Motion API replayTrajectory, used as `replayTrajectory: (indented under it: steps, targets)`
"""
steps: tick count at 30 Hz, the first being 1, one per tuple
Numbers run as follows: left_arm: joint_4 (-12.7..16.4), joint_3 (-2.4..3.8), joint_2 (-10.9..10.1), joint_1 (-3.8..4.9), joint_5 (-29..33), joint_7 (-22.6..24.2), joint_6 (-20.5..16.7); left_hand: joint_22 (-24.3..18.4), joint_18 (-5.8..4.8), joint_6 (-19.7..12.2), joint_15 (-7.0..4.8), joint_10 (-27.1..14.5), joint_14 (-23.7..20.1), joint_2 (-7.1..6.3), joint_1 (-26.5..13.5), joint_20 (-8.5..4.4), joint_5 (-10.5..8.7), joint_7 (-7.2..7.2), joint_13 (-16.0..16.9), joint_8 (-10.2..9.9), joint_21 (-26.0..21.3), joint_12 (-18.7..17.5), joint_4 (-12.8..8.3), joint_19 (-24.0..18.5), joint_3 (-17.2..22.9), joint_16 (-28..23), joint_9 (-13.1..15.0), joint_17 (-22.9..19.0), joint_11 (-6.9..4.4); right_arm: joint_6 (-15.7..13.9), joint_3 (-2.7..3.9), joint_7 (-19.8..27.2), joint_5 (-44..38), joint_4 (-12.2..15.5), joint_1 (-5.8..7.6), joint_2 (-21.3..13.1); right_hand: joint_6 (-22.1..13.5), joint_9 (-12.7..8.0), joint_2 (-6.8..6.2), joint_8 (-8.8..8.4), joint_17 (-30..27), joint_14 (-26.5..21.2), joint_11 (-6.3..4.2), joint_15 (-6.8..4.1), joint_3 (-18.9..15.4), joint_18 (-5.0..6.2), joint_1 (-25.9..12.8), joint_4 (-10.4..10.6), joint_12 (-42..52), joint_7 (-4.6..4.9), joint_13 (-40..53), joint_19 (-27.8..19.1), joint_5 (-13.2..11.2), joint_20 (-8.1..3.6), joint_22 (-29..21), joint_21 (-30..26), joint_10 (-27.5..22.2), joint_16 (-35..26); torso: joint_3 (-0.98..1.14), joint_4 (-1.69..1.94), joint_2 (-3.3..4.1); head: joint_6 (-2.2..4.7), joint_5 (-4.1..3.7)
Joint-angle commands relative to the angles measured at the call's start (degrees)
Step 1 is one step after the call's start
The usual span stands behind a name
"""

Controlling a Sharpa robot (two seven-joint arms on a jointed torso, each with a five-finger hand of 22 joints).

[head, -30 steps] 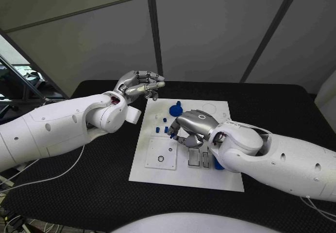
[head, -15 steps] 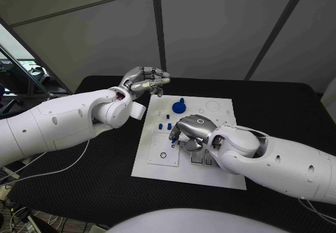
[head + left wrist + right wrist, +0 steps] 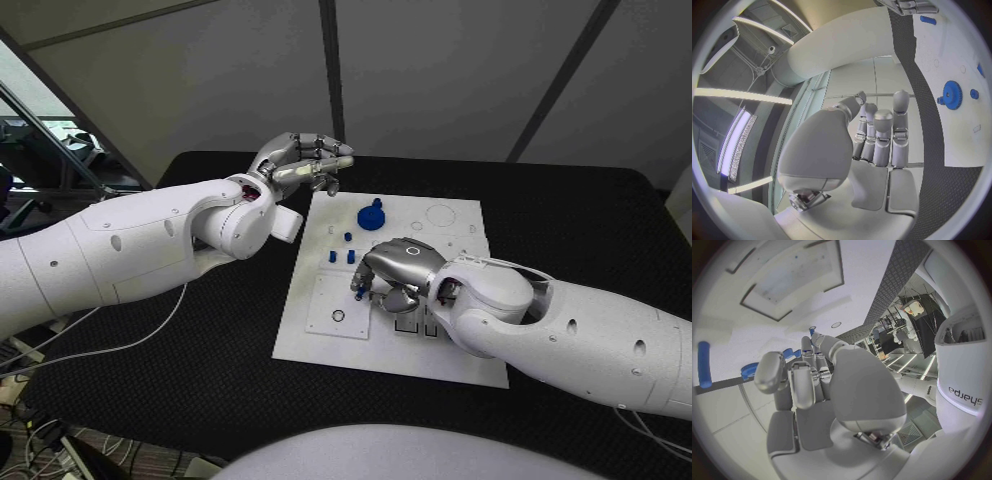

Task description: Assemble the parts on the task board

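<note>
- Two hands: my right hand point(image 3: 400, 268) is curled down over the task board point(image 3: 447, 355) middle; it pinches a small blue peg.
- My left hand point(image 3: 300, 163) hovers curled, holding nothing, off the board's far left corner.
- I should lower slowly, keeping fingertips square to the slot.

Even, cool light from overhead; head view sharp. Soft shadow lies under the right hand point(image 3: 404, 262) on the task board point(image 3: 450, 225). Bright ceiling strips glare in the left wrist view. Both wrist views bend straight edges strongly toward the dark rim.
</note>
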Motion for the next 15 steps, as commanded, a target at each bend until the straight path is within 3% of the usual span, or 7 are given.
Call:
replayTrajectory:
  steps: [1, 15]
  targets:
    - [0.07, 0.04, 0.05, 0.09, 0.36, 0.09, 0.54, -0.05, -0.63, -0.40, -0.08, -0.46, -0.45, 0.06, -0.42, -0.01, 0.12, 0.04, -0.05, 0.37, -0.23, -0.20, 0.06, 0.13, 0.42, -0.26, 0.05, -0.05, 0.02, 1.16, 0.00, 0.40, -0.59, -0.05, 0.04, 0.10, 0.24, 0.05, 0.05, 0.35, 0.04, 3.36, 0.17, -0.23, 0.31, -0.61, -0.74, -0.06, -0.27, 0.07, -0.07, 0.19, -0.22, -0.09, 0.02, 0.18, 0.39, 0.32, -0.02, 0.01, 0.01, -0.13, 0.05]
    - [0.08, 0.04, 0.15, 0.09, 0.36, 0.04, 0.54, -0.05, -0.63, -0.40, -0.08, -0.46, -0.45, 0.06, -0.42, -0.01, 0.12, 0.04, -0.05, 0.37, -0.23, -0.20, 0.06, 0.13, 0.42, -0.26, 0.05, -0.05, 0.02, 2.04, -0.05, 0.14, -1.04, -0.63, 0.01, 0.56, 0.27, 0.06, 0.08, 0.35, -0.01, 3.35, 0.17, -0.23, 0.29, -0.62, -0.83, -0.05, -0.28, 0.07, -0.07, 0.18, -0.25, -0.08, 0.04, 0.20, 0.41, 0.30, -0.04, -0.02, -0.04, -0.37, 0.39]
